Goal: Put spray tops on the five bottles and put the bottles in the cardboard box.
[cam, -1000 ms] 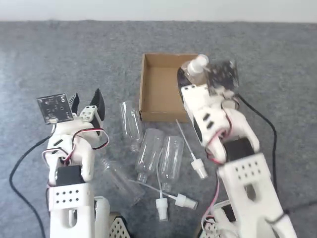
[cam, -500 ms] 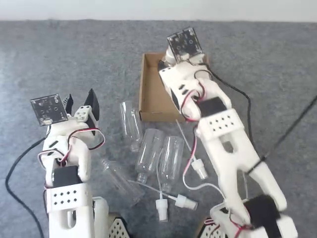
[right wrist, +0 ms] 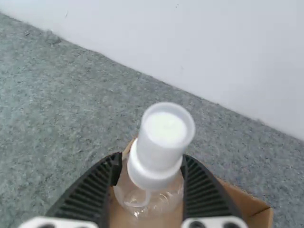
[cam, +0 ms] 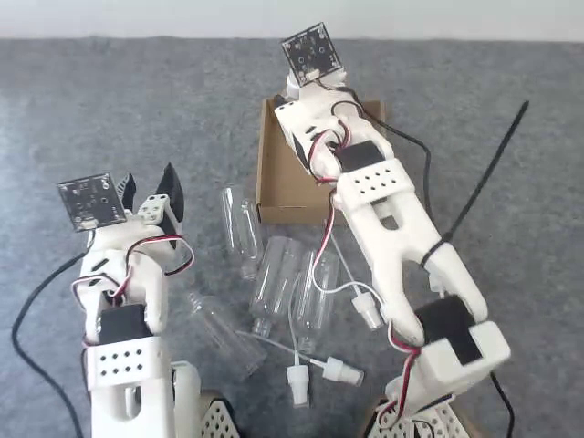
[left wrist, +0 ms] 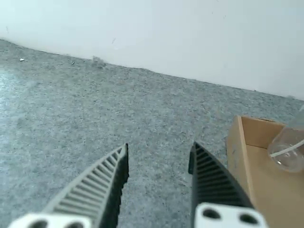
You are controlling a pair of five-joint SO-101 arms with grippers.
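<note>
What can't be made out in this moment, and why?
- High view: the right arm covers much of the cardboard box, hiding its contents.
- Right wrist view: the capped bottle's body is partly hidden by its cap; box contact unclear.
- Left wrist view: the edge crops the capped bottle.

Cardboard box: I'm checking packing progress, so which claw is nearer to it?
Right. The right claw holds a spray-topped bottle over the cardboard box; the left claw hangs open above the grey mat, well off to the box's side.
</note>
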